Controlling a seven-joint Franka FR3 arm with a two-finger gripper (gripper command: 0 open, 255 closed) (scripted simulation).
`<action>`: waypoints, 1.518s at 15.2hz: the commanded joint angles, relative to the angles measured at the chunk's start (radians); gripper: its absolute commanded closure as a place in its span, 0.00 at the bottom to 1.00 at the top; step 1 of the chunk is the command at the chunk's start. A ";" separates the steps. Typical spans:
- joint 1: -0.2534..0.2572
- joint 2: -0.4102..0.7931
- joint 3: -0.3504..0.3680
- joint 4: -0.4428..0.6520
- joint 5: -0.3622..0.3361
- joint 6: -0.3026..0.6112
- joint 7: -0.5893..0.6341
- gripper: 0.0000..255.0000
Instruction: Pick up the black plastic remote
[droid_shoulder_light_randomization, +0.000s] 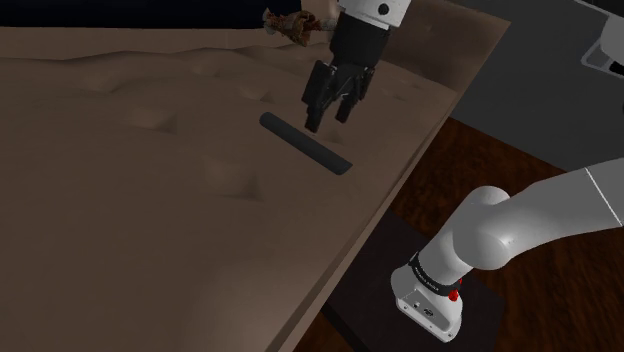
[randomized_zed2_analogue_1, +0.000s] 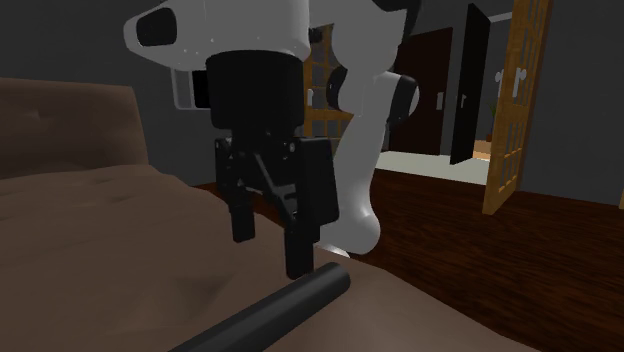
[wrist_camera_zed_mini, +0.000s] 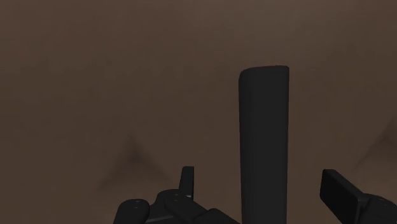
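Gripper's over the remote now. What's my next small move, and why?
Probably lower straight down. The gripper is open and hangs above the remote, which lies between the fingers untouched on the brown surface; closing now would likely miss.

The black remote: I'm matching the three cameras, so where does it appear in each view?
Shoulder view: the remote lies slantwise near mid-picture on the brown surface.
Second exterior view: the remote is at bottom centre, its end pointing up and right.
Wrist view: the remote runs lengthwise between the open fingers.
Shared landmark: the black gripper, poised just above it.
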 joint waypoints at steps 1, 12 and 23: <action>0.002 0.036 0.030 0.042 0.003 -0.003 0.037 0.00; 0.010 0.012 0.038 -0.078 0.018 0.094 0.020 1.00; 0.007 0.021 0.036 -0.031 0.012 0.056 0.028 1.00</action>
